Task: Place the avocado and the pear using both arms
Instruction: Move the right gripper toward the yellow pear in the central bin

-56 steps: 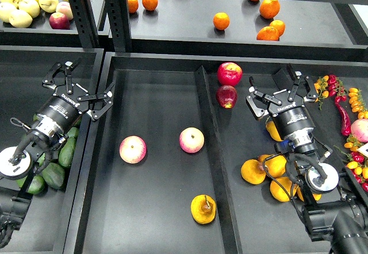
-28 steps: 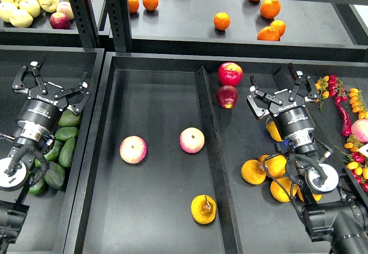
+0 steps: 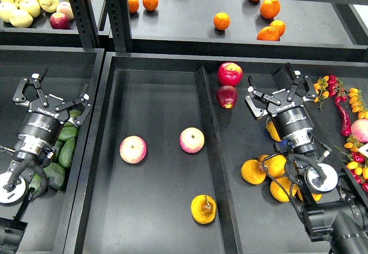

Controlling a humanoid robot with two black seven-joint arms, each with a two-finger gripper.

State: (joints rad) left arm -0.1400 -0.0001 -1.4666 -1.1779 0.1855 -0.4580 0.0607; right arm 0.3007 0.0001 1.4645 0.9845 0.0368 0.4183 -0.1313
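The pear, golden yellow with a brown blotch, lies at the front of the centre tray. Several dark green avocados lie in the left bin; I cannot tell which one is the task's. My left gripper is open and empty, right above the avocados and partly hiding them. My right gripper is open and empty over the right tray, above a pile of yellow pears.
Two pink-yellow apples lie in the centre tray. Two red apples sit beyond the divider near my right gripper. Oranges are on the back shelf. Chillies and small tomatoes are at the far right.
My left arm has swung left from the centre tray's edge to over the avocado bin, its gripper still open. The right arm has hardly moved. No fruit has moved.
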